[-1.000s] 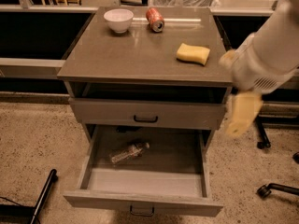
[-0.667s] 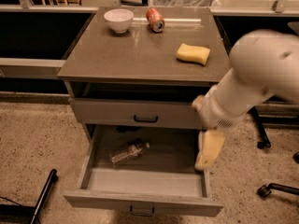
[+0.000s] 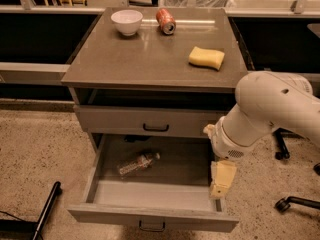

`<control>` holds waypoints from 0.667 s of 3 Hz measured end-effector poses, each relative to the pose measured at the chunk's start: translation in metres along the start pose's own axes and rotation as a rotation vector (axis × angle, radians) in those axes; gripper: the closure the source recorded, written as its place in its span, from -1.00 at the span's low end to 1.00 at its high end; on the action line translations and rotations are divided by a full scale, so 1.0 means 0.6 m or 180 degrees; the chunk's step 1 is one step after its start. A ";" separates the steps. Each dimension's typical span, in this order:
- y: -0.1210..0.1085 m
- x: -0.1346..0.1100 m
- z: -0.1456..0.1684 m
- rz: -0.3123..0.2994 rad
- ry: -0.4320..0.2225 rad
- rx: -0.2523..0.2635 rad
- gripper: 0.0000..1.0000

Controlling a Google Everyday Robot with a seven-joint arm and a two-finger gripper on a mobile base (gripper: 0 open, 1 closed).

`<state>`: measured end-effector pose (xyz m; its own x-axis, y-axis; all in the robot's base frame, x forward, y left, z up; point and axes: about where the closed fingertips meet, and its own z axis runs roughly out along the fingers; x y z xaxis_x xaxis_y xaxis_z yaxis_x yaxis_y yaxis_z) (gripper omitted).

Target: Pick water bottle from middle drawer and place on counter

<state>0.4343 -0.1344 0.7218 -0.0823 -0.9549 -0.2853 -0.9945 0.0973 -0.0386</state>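
Middle drawer (image 3: 150,218): pulled out, interior exposed. I judge the access step done.
My gripper (image 3: 221,181): hangs pointing down at the drawer's right side, close to the right wall. I cannot tell whether it is open or closed. The bottle is not in it.
Water bottle (image 3: 137,164): lies on its side on the drawer floor, left of centre, cap toward the right. It is well apart from my gripper and not yet grasped.
Upper drawer (image 3: 125,121): shut.
Counter (image 3: 145,59): front and centre bare, leaving room to set the bottle down.
Counter items: 3, a yellow sponge (image 3: 206,58) at right, with a red can (image 3: 165,21) and a white bowl (image 3: 126,21) at the far edge.
Progress, in my judgement: 1 of 3 stages complete.
Outstanding: 2 stages, grasping and lifting the bottle, then placing it on the counter.
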 end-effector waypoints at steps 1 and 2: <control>-0.003 -0.001 0.012 0.0010 0.0084 -0.0083 -1.00; -0.007 -0.020 0.088 -0.0020 0.0151 -0.0171 -1.00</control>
<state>0.4432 -0.1086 0.6747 -0.0779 -0.9678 -0.2396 -0.9969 0.0774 0.0115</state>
